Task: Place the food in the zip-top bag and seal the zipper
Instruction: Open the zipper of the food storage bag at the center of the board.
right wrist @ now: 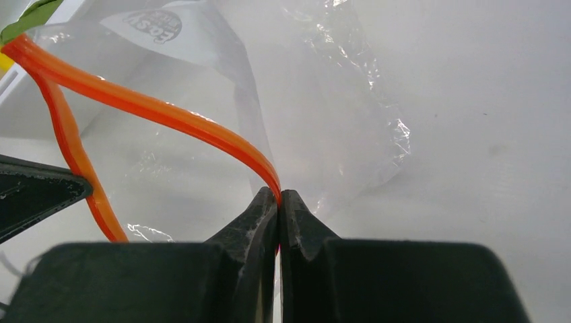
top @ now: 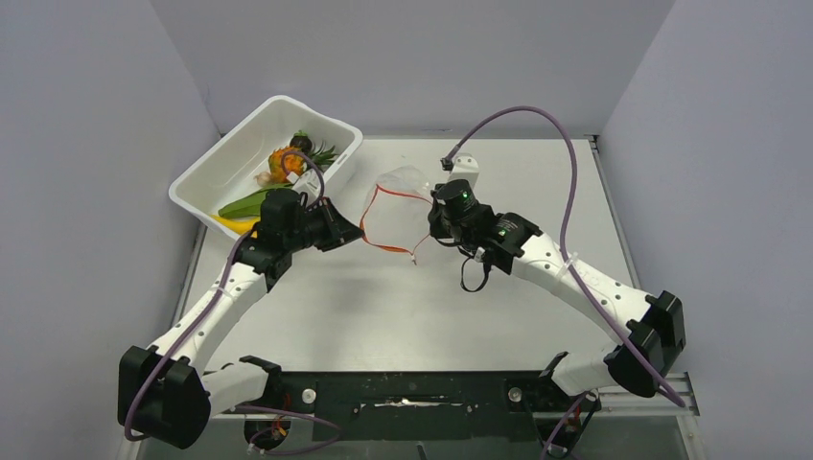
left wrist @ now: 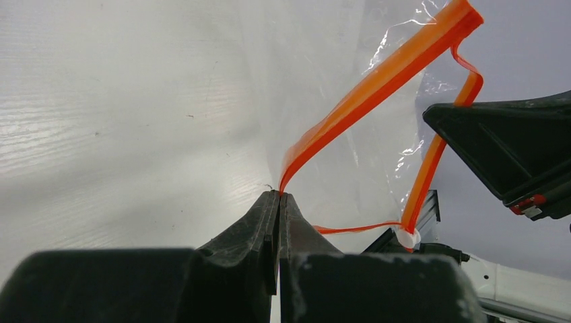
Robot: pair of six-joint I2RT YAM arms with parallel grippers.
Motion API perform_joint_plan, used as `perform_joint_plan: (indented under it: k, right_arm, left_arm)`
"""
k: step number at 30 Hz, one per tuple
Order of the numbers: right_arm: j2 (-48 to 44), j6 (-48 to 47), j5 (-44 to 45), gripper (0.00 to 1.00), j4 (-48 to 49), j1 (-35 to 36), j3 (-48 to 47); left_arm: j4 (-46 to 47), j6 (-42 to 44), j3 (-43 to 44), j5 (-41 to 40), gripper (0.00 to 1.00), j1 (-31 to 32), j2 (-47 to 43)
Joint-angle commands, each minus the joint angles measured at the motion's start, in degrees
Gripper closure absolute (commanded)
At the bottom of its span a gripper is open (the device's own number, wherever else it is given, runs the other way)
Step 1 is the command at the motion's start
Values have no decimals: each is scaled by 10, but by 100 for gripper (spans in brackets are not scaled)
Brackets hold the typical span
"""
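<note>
Trouble, as I see it, comes from both arms being tied up at once. The left gripper (left wrist: 279,195) and the right gripper (right wrist: 279,195) each pinch the zipper (left wrist: 384,74) with only the very tips of their fingers, so a slightly stronger pull apart could slide the thin red strip out of one pinch. The mouth would then flop shut in the air. The film is soft and crinkled, and I judge it would not stand open unaided.

The second risk is one of order. The food (top: 251,201) lies in the white tub (top: 230,153) at the far left, well apart from the zip-top bag (top: 398,206), and I see nothing inside the pouch. To fetch a piece I must free one arm, and the side I release will sag.

The left jaws are clenched hard, with no gap showing, gripping the left lip of the strip where it rises from the fingertips. The right jaws are likewise pressed together, and the strip's other run vanishes between their tips. Neither touches the clear film apart from the strip, as far as I can tell.

The bag hangs over mid-table between the two grippers, its mouth spread toward the near side, just right of the tub.
</note>
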State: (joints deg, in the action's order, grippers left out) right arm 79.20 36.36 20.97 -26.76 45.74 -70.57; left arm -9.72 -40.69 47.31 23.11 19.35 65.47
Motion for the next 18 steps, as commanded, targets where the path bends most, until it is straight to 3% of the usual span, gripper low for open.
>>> perform_joint_plan:
  k: [1, 6, 9, 10, 13, 16, 18]
  right_arm:
    - [-18, -29, 60, 100, -6, 0, -46]
    - [-25, -48, 101, 100, -38, 0, -64]
    - [-44, -73, 18, 100, 14, 0, -42]
    - [-47, -72, -7, 100, 28, 0, -35]
    - [-41, -52, -47, 100, 47, 2, -25]
    - [-31, -38, -54, 100, 73, 5, -10]
    - [-23, -29, -58, 100, 79, 5, -8]
  left_arm:
    - [1, 13, 20, 3, 100, -1, -8]
    - [7, 24, 25, 22, 100, -2, -6]
    - [44, 16, 14, 50, 100, -2, -16]
    - [70, 5, 4, 68, 96, -2, -22]
    - [177, -47, -32, 108, 65, -4, -42]
    - [279, -78, -70, 122, 46, -4, -58]
    - [298, -83, -78, 115, 38, -7, -60]
